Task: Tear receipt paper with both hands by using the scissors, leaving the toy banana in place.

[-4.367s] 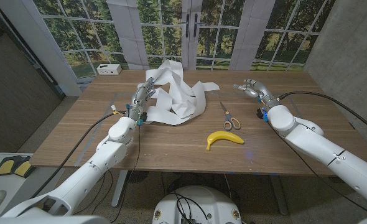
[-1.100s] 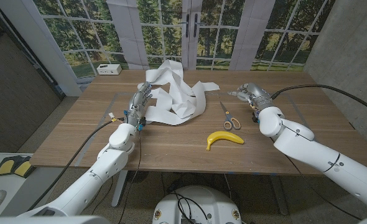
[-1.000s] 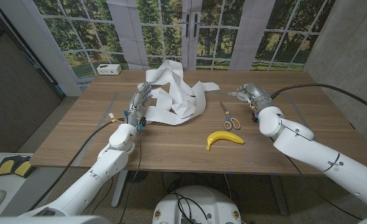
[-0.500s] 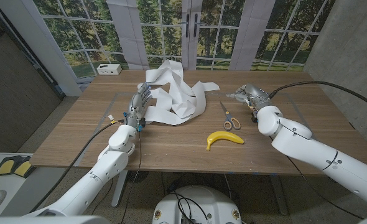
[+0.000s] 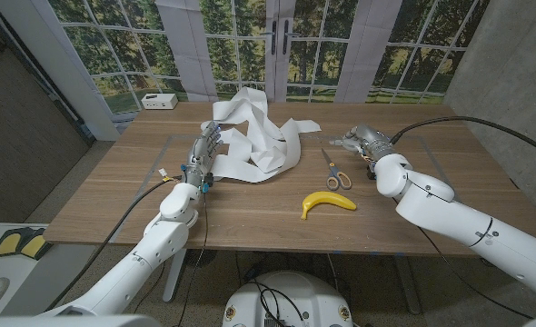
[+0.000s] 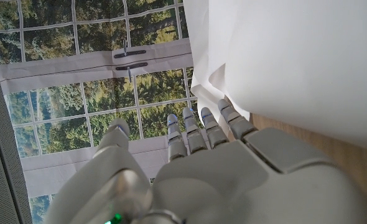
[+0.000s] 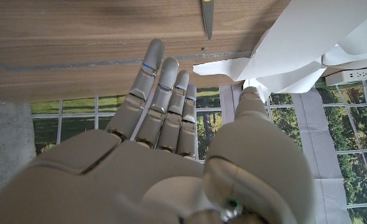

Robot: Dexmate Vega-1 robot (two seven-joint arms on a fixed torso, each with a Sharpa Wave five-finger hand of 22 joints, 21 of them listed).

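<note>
The wooden table (image 5: pixel 250 204) is carrying everything, with its far edge against a backdrop of windows and trees. The receipt paper (image 5: pixel 259 136) is lying as a big crumpled white heap on the far middle of the table, spilling toward the robot's left side. The left hand (image 5: pixel 204 150) is standing at the heap's left edge, fingers extended and slightly apart, holding nothing; in the left wrist view its fingertips (image 6: pixel 224 109) are reaching just up to the paper's (image 6: pixel 283 56) edge, though whether they are touching it cannot be told. The right hand (image 5: pixel 359 138) is hovering on the right side of the table, well apart from the paper, fingers partly curled and lying close side by side with the thumb set off, empty; in the right wrist view its fingers (image 7: pixel 162 99) are pointing toward the scissor blade tip (image 7: pixel 207 18) and a paper corner (image 7: pixel 277 53). The toy banana (image 5: pixel 327 203) is lying near the front edge, between the two arms, apart from both hands. The scissors (image 5: pixel 334 170) are lying just beyond the banana, beside the right hand and nearer the robot, untouched. A small white box (image 5: pixel 159 101) is sitting at the far left corner
</note>
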